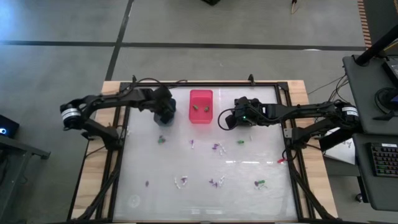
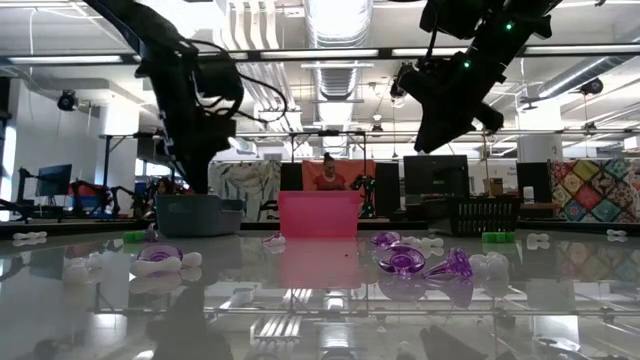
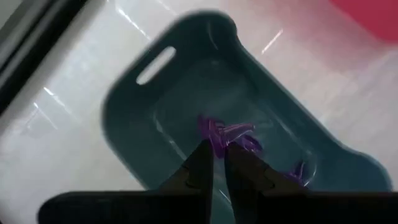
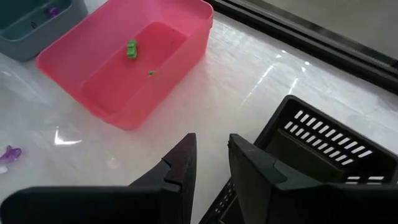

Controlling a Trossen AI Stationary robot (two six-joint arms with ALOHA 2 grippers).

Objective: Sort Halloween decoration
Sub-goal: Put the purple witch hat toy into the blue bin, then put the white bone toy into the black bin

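Small purple, green and white trinkets lie scattered on the glossy table, such as a green one (image 1: 161, 140) and a purple one (image 1: 216, 147); larger purple ones (image 2: 405, 262) show in the low view. My left gripper (image 3: 219, 152) hangs over the blue-grey bin (image 3: 155, 112), shut on a purple trinket (image 3: 225, 134). My right gripper (image 4: 212, 149) hovers open and empty between the pink bin (image 4: 124, 68) and the black slotted bin (image 4: 323, 137). Green trinkets (image 4: 131, 48) lie on the pink bin's floor. My left gripper pinches a thin strand of the purple trinket (image 3: 216, 142) between its two fingertips, coming from above and pointing down into the blue-grey bin. The rest of the trinket spreads out beyond the tips; whether it rests on the bin floor I cannot tell.
The three bins stand in a row near the table's far edge: blue-grey (image 2: 195, 215), pink (image 2: 320, 213), black (image 2: 485, 215). Another purple piece (image 3: 298, 171) lies in the blue-grey bin. A small red object (image 1: 281, 160) sits by the right frame rail. A person shows beyond the table.
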